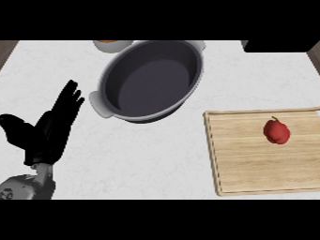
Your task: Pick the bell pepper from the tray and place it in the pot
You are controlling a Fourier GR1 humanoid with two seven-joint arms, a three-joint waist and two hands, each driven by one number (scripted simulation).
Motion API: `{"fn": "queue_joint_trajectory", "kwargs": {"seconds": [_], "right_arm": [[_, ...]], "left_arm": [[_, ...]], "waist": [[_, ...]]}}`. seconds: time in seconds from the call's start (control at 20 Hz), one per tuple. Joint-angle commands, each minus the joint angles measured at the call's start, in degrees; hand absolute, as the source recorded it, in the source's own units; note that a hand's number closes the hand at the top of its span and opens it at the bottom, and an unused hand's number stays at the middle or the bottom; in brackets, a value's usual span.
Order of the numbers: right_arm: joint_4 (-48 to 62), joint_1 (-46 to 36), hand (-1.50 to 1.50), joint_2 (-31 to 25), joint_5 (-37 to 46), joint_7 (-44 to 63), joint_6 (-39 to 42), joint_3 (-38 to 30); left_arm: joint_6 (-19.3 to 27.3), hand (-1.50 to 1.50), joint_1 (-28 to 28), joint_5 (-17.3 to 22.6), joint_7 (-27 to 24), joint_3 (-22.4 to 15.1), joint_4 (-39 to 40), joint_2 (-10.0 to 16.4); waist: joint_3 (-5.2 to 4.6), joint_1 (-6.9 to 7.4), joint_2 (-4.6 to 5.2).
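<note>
A red bell pepper point(277, 131) with a small dark stem lies on a wooden tray point(259, 173) at the right of the counter. A dark grey pot point(150, 79) with pale handles stands at the upper middle, nothing inside it. My left hand point(48, 131) shows at the lower left, open with straight fingers pointing up, well left of the pot and far from the pepper. The right hand does not show, apart from a small dark speck at the right edge that I cannot identify.
A pale bowl point(111, 45) with something orange inside sits at the top edge, just left of the pot. A black object point(277, 45) occupies the top right corner. Dark wood strips border the white counter on both sides.
</note>
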Motion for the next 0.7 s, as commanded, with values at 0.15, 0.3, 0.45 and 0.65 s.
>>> {"fn": "queue_joint_trajectory", "kwargs": {"seconds": [0.15, 0.3, 0.45, 0.65], "right_arm": [[-3.1, -6.6, -1.5, 0.0, -3.0, 18.6, 10.2, 2.8], [-3.3, -11.8, -1.5, 5.1, -0.8, 26.1, 11.1, 7.2], [1.7, -14.9, -1.5, 8.1, -0.4, 25.7, 15.1, 6.7], [4.6, -13.4, -1.5, 12.0, 5.2, 26.1, 16.3, 10.4]], "left_arm": [[2.2, 0.0, -1.8, -2.9, 2.0, -1.8, -0.2, -3.0], [0.1, 0.0, -2.0, -1.8, 4.2, -0.7, -2.0, -2.0], [-0.2, 0.0, -2.6, -3.3, 2.2, -0.2, 0.5, -3.4], [-3.7, 0.0, -1.7, -1.2, 1.6, 2.5, 1.3, -1.8]], "waist": [[0.13, 0.93, 0.38], [0.14, 1.46, 0.41], [0.16, 1.19, 0.43], [0.16, 1.04, 0.42]]}}
